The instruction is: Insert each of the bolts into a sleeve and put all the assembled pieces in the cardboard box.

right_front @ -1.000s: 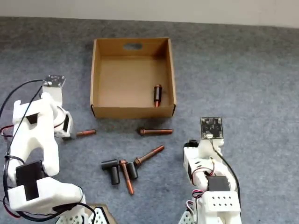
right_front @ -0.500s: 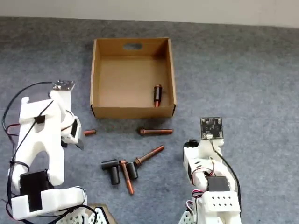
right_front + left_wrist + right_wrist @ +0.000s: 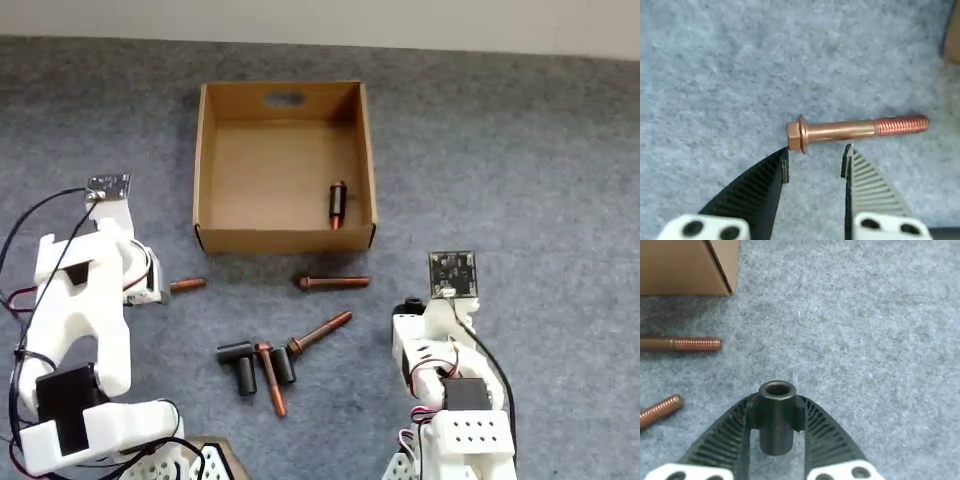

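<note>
A copper bolt (image 3: 855,130) lies flat on the grey carpet just beyond the tips of my left gripper (image 3: 816,154), which is open and holds nothing. From above, this bolt (image 3: 187,285) sits left of the cardboard box (image 3: 285,240), right beside the left gripper (image 3: 150,288). My right gripper (image 3: 776,405) is shut on an upright black sleeve (image 3: 776,415), and it (image 3: 412,310) hovers low at the front right. One assembled piece (image 3: 338,203) lies inside the box.
Three more bolts (image 3: 333,283) (image 3: 320,331) (image 3: 271,380) and three black sleeves (image 3: 235,352) (image 3: 246,376) (image 3: 283,365) lie on the carpet in front of the box. A box corner (image 3: 690,265) and two bolt ends (image 3: 682,344) (image 3: 660,410) lie ahead of the right gripper.
The left arm swung right over the bolt, then drew back left and lower. The bolt has stayed where it lay. The right arm has not moved.
</note>
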You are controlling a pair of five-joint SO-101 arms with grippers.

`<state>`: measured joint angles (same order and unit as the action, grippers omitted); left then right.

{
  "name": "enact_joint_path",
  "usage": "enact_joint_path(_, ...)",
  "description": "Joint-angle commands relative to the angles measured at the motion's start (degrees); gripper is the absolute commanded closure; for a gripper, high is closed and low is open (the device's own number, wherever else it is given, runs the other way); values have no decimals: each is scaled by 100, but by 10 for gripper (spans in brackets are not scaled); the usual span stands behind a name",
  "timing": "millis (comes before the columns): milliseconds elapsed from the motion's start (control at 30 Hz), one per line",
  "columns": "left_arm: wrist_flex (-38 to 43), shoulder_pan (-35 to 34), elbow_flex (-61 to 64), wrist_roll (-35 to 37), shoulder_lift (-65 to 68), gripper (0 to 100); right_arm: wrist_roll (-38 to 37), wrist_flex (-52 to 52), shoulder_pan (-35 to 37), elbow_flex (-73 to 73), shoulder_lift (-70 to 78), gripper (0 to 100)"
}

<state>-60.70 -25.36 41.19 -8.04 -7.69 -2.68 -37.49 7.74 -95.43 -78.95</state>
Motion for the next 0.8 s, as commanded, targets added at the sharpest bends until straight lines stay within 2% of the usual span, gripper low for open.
enact_joint_path(0,114,-48,-40,105,-198,808,9,110,-57,31,-66,992)
enact_joint_path(333,1415,-40,-48,1741,171,808,9,110,-66,31,-66,992)
enact_joint_path(633,1486,-40,-57,1829,268,804,9,110,-66,31,-66,992)
enact_joint_path(767,1486,242,-171,1829,303,804,9,110,-66,31,-66,992)
